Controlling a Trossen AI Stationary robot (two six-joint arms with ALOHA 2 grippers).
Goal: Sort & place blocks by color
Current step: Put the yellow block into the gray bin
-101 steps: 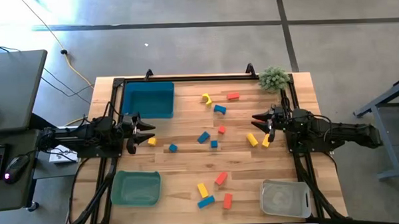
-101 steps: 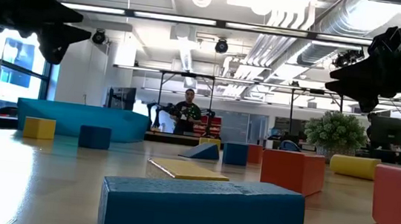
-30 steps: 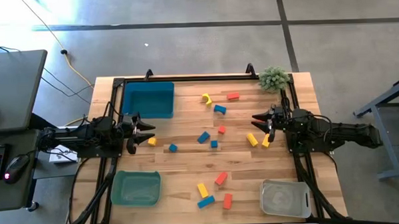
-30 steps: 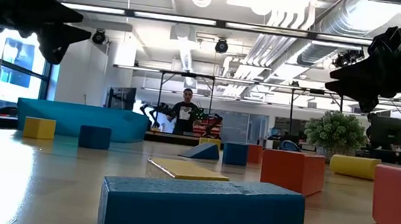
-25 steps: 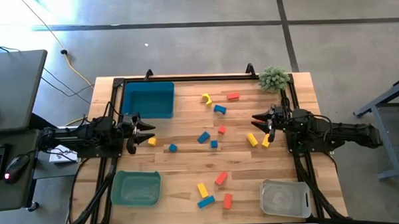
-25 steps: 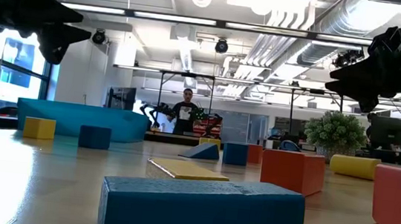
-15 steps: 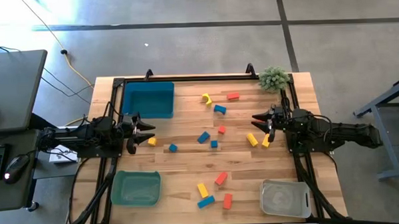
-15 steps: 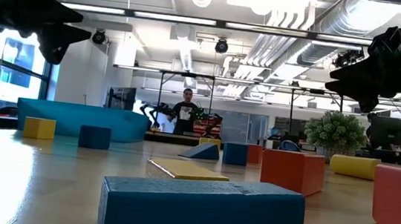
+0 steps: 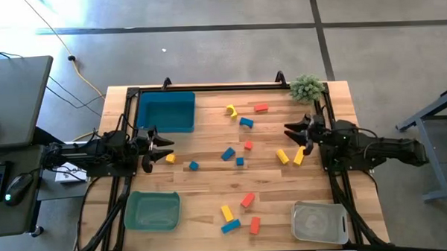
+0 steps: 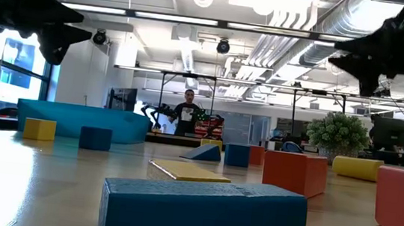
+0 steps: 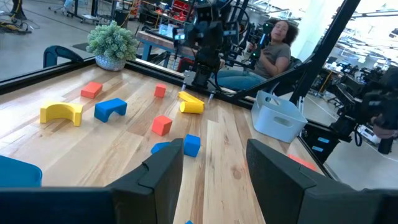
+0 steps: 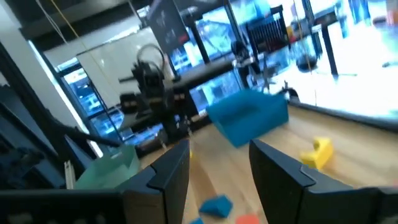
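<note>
Landmark: the blue bin [image 9: 166, 112], at the far left corner of the wooden table [image 9: 211, 189]; every place below is given from it.
Left gripper: the left gripper [image 9: 164, 147] hangs in the air just in front of the blue bin, near the middle of its front edge; its fingers [image 11: 163, 175] stand apart with nothing between them.
Right gripper: the right gripper [image 9: 297, 133] is well to the right of the blue bin, across the table and raised off the wood; its fingers [image 12: 173, 167] are spread and hold nothing.
Blocks near the bin: a small yellow block [image 9: 170, 159] lies just beside the left gripper, and a blue cube [image 9: 193, 165] a little further right.
Blocks to the bin's right: a yellow curved piece [image 9: 231, 110], a red-orange block [image 9: 261, 107] and a blue arch block [image 9: 246, 122] lie level with the bin, with a blue block [image 9: 228, 154], a small red-orange cube [image 9: 248, 145] and another blue cube [image 9: 240, 161] nearer the table's middle.
Blocks under the right gripper: two yellow bars [image 9: 283, 157] lie on the wood, untouched.
Front blocks: a yellow bar [image 9: 226, 212], a blue bar [image 9: 230, 226] and two red-orange blocks [image 9: 247, 201] lie well in front of the bin, between the green bin [image 9: 152, 211] and the clear bin [image 9: 318, 221].
Plant: a small green plant [image 9: 306, 87] stands at the far right corner, opposite the blue bin.
</note>
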